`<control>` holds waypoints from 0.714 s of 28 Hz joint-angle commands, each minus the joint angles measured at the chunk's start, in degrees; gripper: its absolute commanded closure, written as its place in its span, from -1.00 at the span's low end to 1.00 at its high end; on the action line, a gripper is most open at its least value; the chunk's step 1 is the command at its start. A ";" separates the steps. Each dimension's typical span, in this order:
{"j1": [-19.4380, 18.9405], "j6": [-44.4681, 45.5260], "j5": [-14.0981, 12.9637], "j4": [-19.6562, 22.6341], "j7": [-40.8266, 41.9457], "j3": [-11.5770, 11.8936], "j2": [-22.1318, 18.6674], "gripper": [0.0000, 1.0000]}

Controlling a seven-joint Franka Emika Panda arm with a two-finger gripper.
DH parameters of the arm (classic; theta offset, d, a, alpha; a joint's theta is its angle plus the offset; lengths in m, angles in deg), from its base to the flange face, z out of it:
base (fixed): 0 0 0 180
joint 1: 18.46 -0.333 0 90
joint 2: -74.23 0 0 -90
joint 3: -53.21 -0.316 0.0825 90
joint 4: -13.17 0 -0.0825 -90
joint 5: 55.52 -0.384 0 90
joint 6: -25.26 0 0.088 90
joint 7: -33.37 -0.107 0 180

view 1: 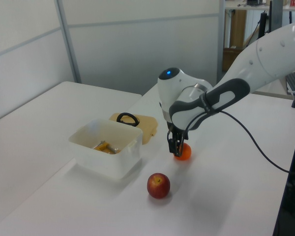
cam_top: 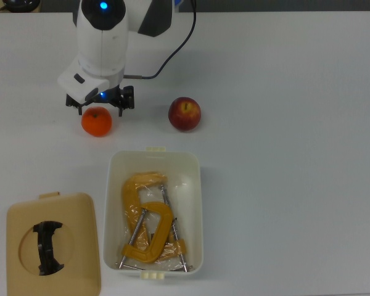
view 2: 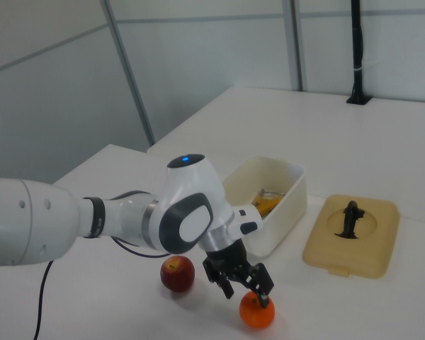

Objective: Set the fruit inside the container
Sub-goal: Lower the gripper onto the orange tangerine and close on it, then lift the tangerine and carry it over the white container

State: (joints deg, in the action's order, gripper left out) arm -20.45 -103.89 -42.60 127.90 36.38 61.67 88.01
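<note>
While the spread end effector is straddling the orange toward the counter's far edge in the top view, lowering further and centring before closing seems wise.

Yellow clamps lie on what looks like clear plastic. A tan lid with a black handle rests on the white table.
</note>
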 commanded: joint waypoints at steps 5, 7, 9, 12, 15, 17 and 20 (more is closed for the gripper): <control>0.14 -5.06 4.22 0.93 -3.62 1.22 2.57 -0.29; 0.14 -5.06 4.14 0.93 -3.71 1.22 2.48 0.29; 0.06 -5.06 4.14 0.76 -4.85 1.22 1.95 0.96; 0.06 -4.88 3.61 0.06 -6.43 1.22 0.90 1.00; 0.06 -4.36 2.03 -1.35 -6.79 1.22 -1.82 1.00; -0.21 -3.40 -0.68 -2.58 -6.70 1.22 -2.96 1.00; -0.65 2.04 -7.01 -8.98 -6.09 1.13 -3.15 1.00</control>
State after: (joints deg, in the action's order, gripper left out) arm -20.10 -107.88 -43.38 124.55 30.56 62.48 87.59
